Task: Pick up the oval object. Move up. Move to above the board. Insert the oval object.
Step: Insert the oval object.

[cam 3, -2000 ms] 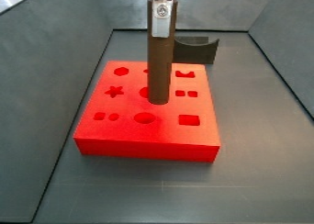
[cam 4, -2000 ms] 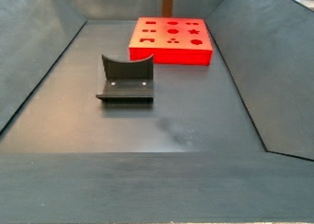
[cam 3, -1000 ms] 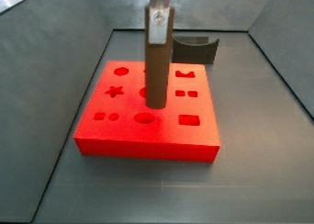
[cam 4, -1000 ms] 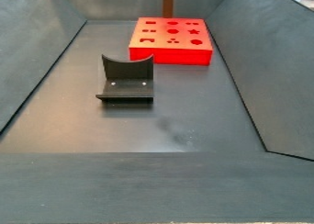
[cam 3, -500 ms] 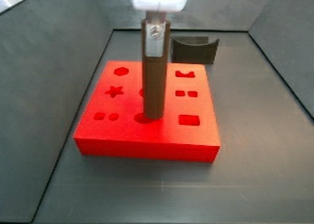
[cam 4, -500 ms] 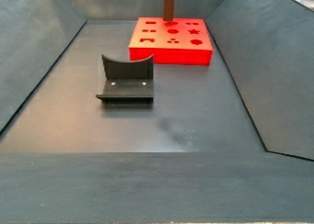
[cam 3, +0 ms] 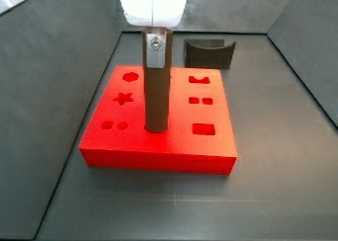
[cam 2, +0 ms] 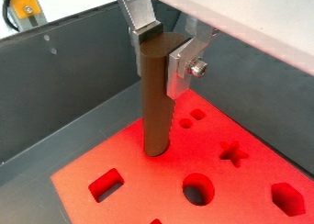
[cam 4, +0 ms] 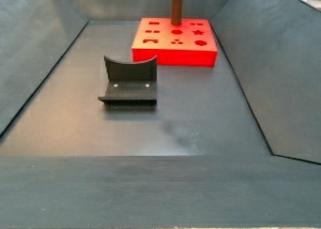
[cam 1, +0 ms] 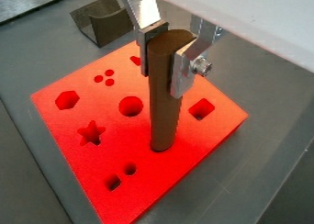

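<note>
The oval object is a tall dark-brown peg, held upright. My gripper is shut on its top end, directly above the board, a flat red block with shaped holes. The peg's lower end meets the board's top at the front-middle hole, which the peg hides; I cannot tell how deep it sits. The other wrist view shows the same grip: gripper, peg, board. In a side view the gripper holds the peg over the board. In the far side view only the peg, the board and a dark grey fixture show.
The dark grey fixture stands on the floor just behind the board; it also shows in the other side view and in a wrist view. Sloping grey walls enclose the floor on all sides.
My gripper has come down with the peg still in it. The peg's lower end dropped from above the board's middle to the front-middle hole.
</note>
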